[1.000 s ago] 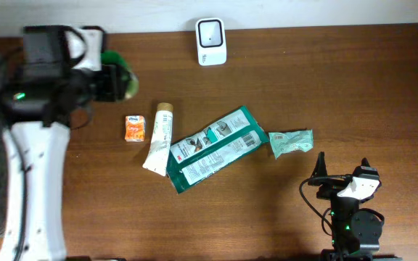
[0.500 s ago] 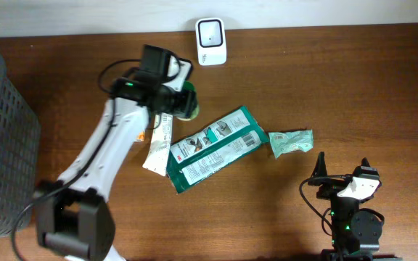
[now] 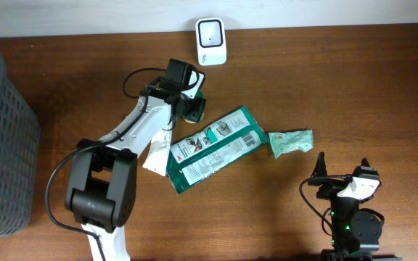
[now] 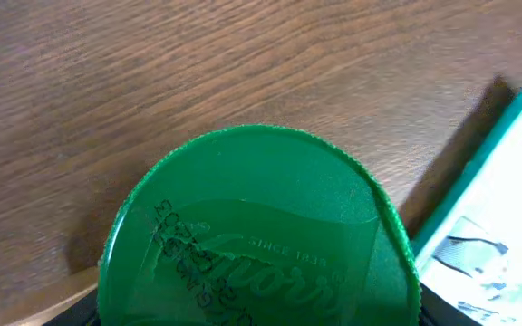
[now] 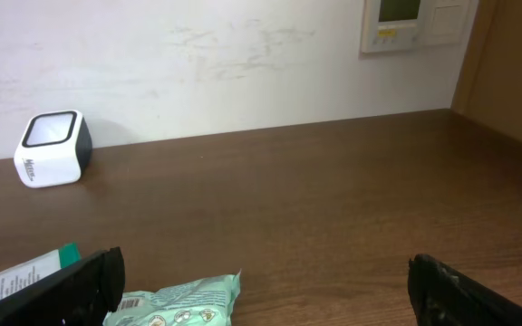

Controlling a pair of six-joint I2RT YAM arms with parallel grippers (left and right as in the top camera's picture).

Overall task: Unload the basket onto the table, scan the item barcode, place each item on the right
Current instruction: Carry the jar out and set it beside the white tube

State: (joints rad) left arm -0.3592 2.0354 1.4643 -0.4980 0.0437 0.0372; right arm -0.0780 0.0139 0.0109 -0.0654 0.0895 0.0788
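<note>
My left gripper (image 3: 189,103) is shut on a green-lidded jar (image 3: 197,106), held over the table just below and left of the white barcode scanner (image 3: 211,41). The lower middle of the left wrist view is filled by the jar's round green lid (image 4: 256,226) with embossed lettering; the fingers are hidden behind it. My right gripper (image 3: 342,168) rests open near the table's front right edge, with nothing between its fingers (image 5: 75,282). From there the scanner (image 5: 53,149) stands far left by the wall.
A long green package (image 3: 212,148), a cream tube (image 3: 158,139) and a small mint packet (image 3: 291,141) lie mid-table. The mint packet (image 5: 184,303) is just ahead of the right gripper. A grey wire basket (image 3: 2,145) stands at the left edge.
The left arm has swung right from the basket side, carrying the green-lidded jar to a spot just below the scanner. The right arm has not moved.
</note>
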